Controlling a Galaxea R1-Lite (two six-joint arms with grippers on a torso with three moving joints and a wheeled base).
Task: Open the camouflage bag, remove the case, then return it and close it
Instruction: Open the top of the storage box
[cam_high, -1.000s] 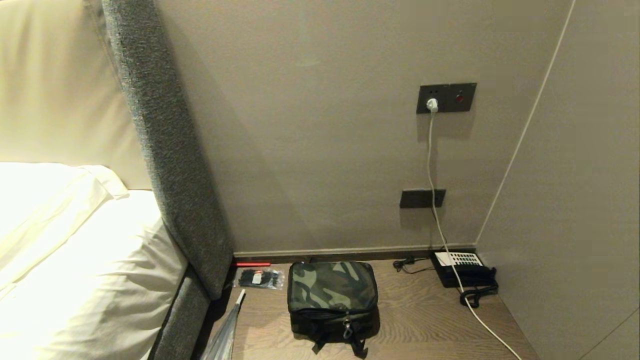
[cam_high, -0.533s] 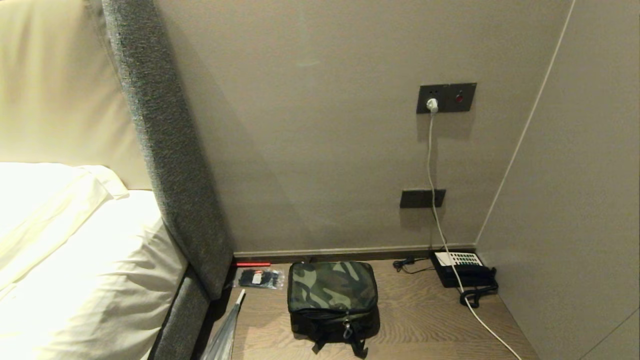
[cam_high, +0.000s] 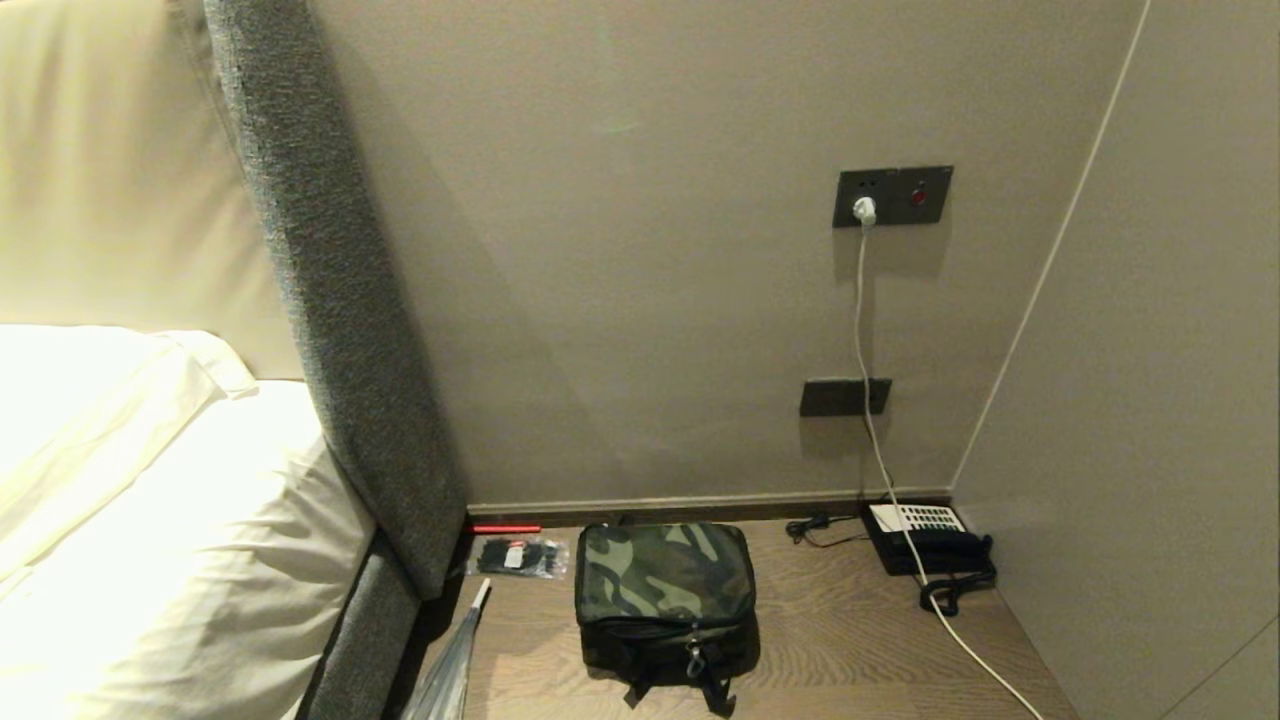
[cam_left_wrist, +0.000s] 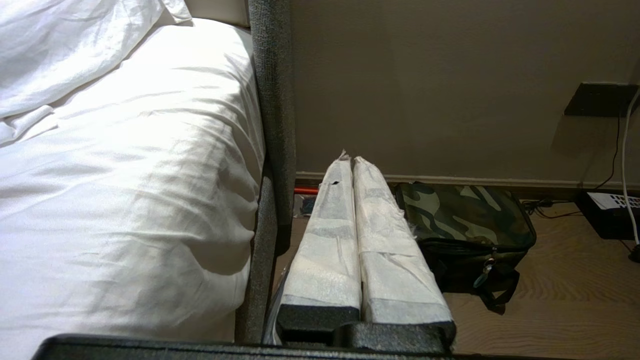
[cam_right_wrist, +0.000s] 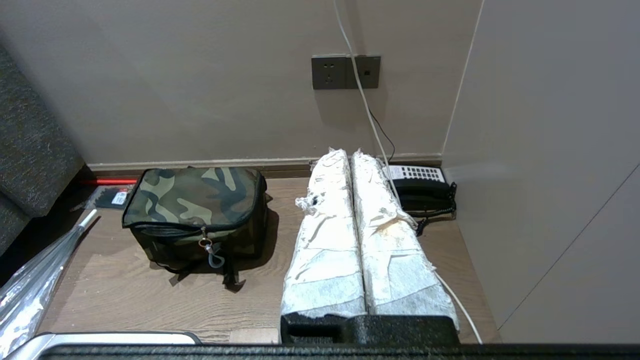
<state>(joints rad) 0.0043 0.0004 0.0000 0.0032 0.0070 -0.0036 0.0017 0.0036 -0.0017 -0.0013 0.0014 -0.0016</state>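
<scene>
The camouflage bag (cam_high: 664, 598) sits zipped shut on the wooden bedside surface, its zipper pull (cam_high: 692, 658) hanging on the near side. The bag (cam_left_wrist: 465, 215) also shows in the left wrist view, and the bag (cam_right_wrist: 192, 200) in the right wrist view. The case is out of view. Neither arm shows in the head view. My left gripper (cam_left_wrist: 350, 159) is shut and empty, held back from the bag on its bed side. My right gripper (cam_right_wrist: 349, 152) is shut and empty, held back between the bag and the telephone.
A black telephone (cam_high: 925, 545) with a white keypad stands in the right corner, a white cable (cam_high: 870, 400) running down from the wall socket (cam_high: 892, 196) past it. A clear packet of black cable ties (cam_high: 517, 557) lies left of the bag. The grey headboard (cam_high: 330, 300) and bed (cam_high: 150, 520) close the left.
</scene>
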